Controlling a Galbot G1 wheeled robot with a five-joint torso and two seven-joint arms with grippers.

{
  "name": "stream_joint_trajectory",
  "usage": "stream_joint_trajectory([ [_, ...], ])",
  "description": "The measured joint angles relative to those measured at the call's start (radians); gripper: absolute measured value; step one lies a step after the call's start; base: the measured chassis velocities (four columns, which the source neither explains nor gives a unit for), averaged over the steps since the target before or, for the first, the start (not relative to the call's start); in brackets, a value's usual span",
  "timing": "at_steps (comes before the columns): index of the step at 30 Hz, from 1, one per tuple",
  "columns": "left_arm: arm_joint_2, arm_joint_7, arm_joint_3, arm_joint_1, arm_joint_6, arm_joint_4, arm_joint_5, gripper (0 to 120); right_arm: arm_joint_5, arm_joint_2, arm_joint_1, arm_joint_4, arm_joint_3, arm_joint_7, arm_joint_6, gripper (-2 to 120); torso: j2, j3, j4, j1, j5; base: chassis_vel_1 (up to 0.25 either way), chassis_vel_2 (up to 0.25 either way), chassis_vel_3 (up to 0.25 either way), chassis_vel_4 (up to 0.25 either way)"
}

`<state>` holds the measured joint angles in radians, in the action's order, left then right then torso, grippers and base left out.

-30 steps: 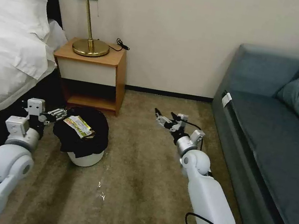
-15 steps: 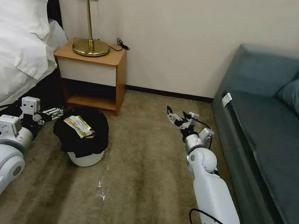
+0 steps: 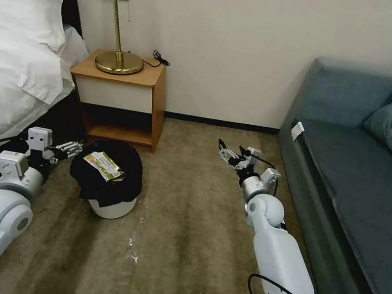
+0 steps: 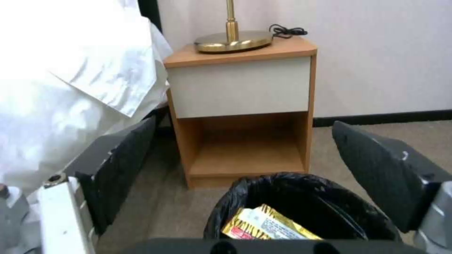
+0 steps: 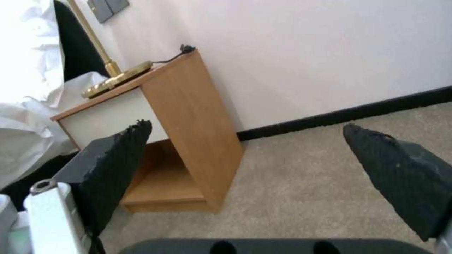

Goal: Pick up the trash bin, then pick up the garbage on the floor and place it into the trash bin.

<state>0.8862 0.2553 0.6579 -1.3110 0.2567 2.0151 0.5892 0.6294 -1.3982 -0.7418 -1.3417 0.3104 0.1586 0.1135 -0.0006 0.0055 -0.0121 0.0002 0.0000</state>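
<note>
Position since half a second ago: unchanged; left gripper [image 3: 69, 148], fingers spread, empty, just beside the trash bin [image 3: 109, 180] on the carpet before the nightstand [image 3: 123, 95], yellow-green wrapper [image 3: 103, 165] inside, apparently released; right gripper [image 3: 229, 153], spread, empty, hangs over mid-carpet.

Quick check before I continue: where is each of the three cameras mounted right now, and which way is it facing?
Head view: on the head, facing forward and down at carpet, trash bin, sofa; both arms, left gripper, right gripper.
Left wrist view: between its open fingers, facing the nightstand over the bin.
Right wrist view: between its open fingers, facing the nightstand's side and wall.
All three share the nightstand and lamp base.
</note>
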Motion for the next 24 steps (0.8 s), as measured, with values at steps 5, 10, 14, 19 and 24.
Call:
stream_joint_trajectory([
  [5,0.000,0.001,0.000,0.000,0.000,-0.001,0.000,100,0.000,0.000,0.000,0.000,-0.001,0.001,0.000,100,0.000,0.000,0.0000,0.000,0.0000,0.000,0.000,0.000,0.000],
  [10,0.001,0.001,-0.001,0.001,0.001,-0.001,-0.001,100,0.000,0.000,0.000,0.000,-0.001,0.001,0.000,100,0.000,0.000,0.0000,0.000,0.0000,0.000,0.000,0.000,0.000],
  [14,0.001,0.001,-0.001,0.001,0.001,-0.001,-0.001,100,0.000,0.000,0.000,0.000,-0.001,0.001,0.000,100,0.000,0.000,0.0000,0.000,0.0000,0.000,0.000,0.000,0.000],
  [19,0.001,0.001,-0.001,0.001,0.001,-0.001,-0.001,100,0.000,0.000,0.000,0.000,-0.001,0.002,0.000,100,0.000,0.000,0.0000,0.000,0.0000,0.000,0.000,0.000,0.000],
  [24,0.001,0.002,-0.001,0.001,0.001,-0.001,-0.001,100,0.000,0.000,0.000,-0.001,-0.001,0.002,0.000,100,0.000,0.000,0.0000,0.000,0.0000,0.000,0.000,0.000,0.000],
])
